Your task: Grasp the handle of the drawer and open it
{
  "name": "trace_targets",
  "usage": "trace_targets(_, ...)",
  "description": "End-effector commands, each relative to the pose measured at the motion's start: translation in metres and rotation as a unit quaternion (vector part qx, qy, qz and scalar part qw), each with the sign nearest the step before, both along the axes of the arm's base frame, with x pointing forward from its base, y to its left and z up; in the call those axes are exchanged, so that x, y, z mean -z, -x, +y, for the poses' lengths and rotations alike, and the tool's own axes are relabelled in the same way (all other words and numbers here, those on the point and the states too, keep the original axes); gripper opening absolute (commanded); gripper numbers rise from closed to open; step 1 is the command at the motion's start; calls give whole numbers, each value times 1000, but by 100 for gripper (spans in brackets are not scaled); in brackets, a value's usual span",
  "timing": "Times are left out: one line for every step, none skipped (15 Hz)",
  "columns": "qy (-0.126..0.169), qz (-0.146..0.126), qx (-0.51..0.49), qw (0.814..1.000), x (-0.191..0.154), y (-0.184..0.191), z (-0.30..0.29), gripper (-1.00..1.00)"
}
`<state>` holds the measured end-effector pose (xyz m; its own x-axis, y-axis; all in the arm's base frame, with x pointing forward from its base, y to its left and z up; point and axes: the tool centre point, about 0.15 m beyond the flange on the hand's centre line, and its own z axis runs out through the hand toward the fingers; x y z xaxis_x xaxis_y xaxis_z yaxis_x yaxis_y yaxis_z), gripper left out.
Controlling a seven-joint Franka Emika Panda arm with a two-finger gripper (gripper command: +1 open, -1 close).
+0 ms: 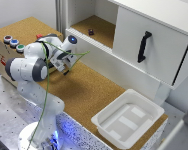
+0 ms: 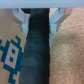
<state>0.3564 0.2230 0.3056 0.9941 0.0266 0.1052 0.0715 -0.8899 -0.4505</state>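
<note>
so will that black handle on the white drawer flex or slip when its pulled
Probably not. The short black D-shaped bar handle looks rigid, fixed at both ends to the white box-like drawer's flat front. Its surface seems smooth, so the fingers might slide slightly. The drawer looks bulky, so expect some resistance.

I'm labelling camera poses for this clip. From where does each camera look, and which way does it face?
Exterior view: sits high off the arm, looking down across the cork table at the drawer, its handle and a white tub; the whole arm and tool show.
Wrist view: sits on the wrist, facing down; two pale fingers show over a dark strip.
Shared: the cork surface and the tool.
</note>
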Motion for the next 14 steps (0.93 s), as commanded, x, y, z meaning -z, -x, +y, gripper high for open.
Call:
trace_targets(-13,-1,-2,1000,18,-26,-58,-100)
trace_targets(-10,-1,1,1000,17,-26,-64,-100)
trace_targets(-9,-3,3,1000,16,-27,-70,-100)
trace_targets(-9,-2,5,1000,16,-27,-75,-100)
trace_targets(-7,-2,7,1000,16,-26,-81,-100)
trace_targets(-7,-3,10,1000,15,-26,-86,-100)
trace_targets(-8,-3,14,1000,15,-25,-91,-100)
trace_targets(-6,-2,17,1000,16,-25,-94,-100)
trace_targets(-5,0,21,1000,16,-24,-98,-100)
trace_targets(-1,1,23,1000,15,-24,-101,-100)
trace_targets(6,2,22,1000,13,-24,-103,100)
trace_targets(24,0,22,999,8,-23,-104,100)
trace_targets(40,-2,19,999,3,-23,-103,100)
trace_targets(62,-7,16,998,-5,-22,-102,100)
